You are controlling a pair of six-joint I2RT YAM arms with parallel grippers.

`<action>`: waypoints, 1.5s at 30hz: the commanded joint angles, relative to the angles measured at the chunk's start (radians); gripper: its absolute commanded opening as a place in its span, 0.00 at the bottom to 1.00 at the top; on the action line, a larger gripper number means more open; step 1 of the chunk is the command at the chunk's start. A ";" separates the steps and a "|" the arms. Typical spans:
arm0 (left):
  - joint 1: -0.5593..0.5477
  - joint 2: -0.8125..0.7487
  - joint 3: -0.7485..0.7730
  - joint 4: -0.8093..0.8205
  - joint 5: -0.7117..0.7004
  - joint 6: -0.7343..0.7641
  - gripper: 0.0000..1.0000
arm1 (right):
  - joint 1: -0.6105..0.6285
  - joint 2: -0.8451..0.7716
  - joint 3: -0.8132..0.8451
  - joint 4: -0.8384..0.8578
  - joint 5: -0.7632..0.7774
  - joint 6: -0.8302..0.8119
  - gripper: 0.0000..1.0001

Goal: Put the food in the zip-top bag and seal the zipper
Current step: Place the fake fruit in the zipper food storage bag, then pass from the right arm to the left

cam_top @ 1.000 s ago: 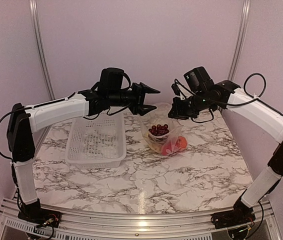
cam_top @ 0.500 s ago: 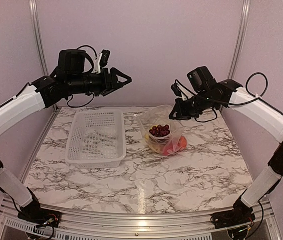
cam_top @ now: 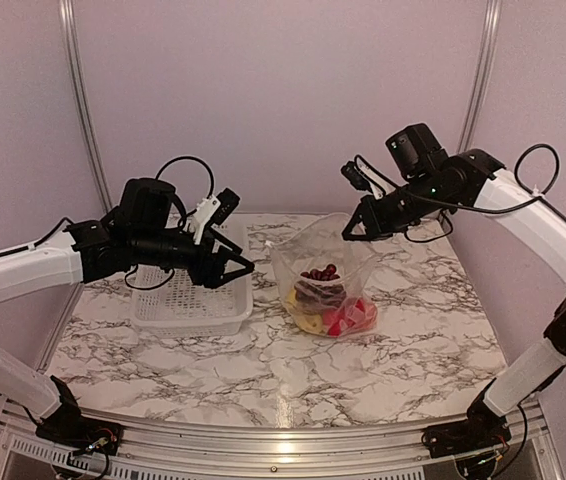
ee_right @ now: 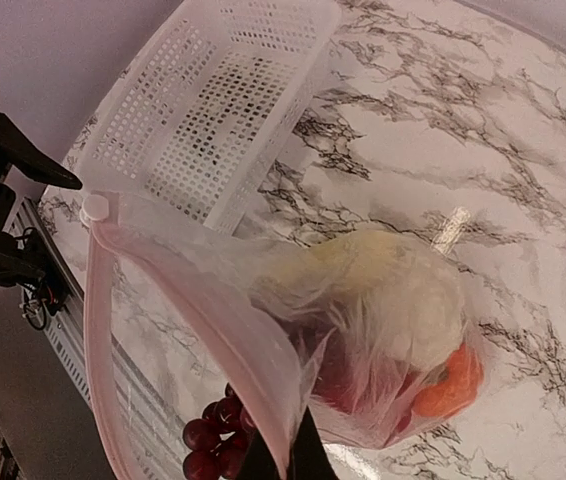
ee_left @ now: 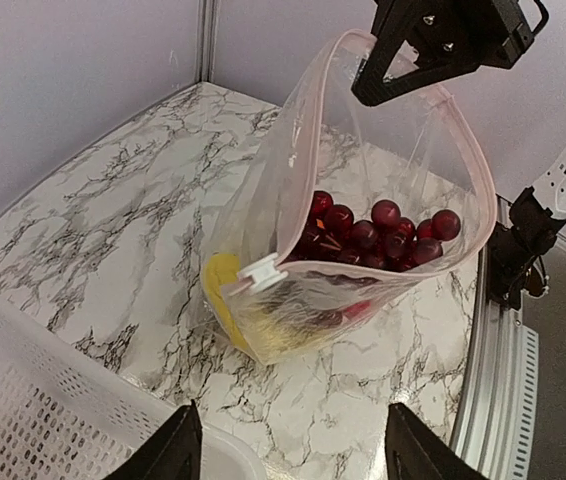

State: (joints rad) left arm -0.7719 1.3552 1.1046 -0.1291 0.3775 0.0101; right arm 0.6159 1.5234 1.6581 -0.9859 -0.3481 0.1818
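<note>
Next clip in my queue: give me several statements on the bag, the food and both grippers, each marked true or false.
1. The right gripper holds the zip-top bag up by its mouth edge. True.
2. The left gripper is shut on the slider. False: it is open above the basket, apart from the bag.
3. The grape bunch is inside the bag. True.
4. The zipper is sealed. False: the mouth gapes open.
5. The orange fruit lies in the basket. False: it is at the bottom of the bag.
</note>
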 commanded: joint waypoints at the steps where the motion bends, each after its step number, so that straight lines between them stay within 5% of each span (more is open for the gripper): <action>1: -0.024 0.023 -0.031 0.155 0.049 0.102 0.64 | 0.006 0.030 0.049 -0.020 0.019 -0.044 0.00; 16: -0.012 0.290 0.002 0.364 0.111 0.210 0.58 | -0.041 0.121 0.169 -0.046 0.045 -0.063 0.00; 25: 0.068 0.373 -0.080 0.782 0.225 -0.056 0.51 | -0.056 0.172 0.232 -0.091 0.044 -0.052 0.00; 30: 0.073 0.427 -0.003 0.709 0.294 -0.016 0.42 | -0.057 0.202 0.249 -0.100 0.040 -0.039 0.00; 37: 0.098 0.461 0.008 0.775 0.232 -0.107 0.13 | -0.057 0.236 0.299 -0.121 0.058 -0.024 0.00; 41: 0.100 0.423 0.015 0.732 0.227 -0.147 0.00 | -0.045 0.248 0.370 -0.135 0.038 0.033 0.10; 45: 0.098 0.379 0.005 0.723 0.221 -0.244 0.00 | 0.017 0.244 0.448 -0.165 0.084 0.048 0.20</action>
State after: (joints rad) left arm -0.6750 1.7988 1.0962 0.5983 0.6079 -0.1375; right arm 0.5812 1.7748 2.0048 -1.1229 -0.3012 0.1936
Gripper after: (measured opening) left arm 0.011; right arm 0.168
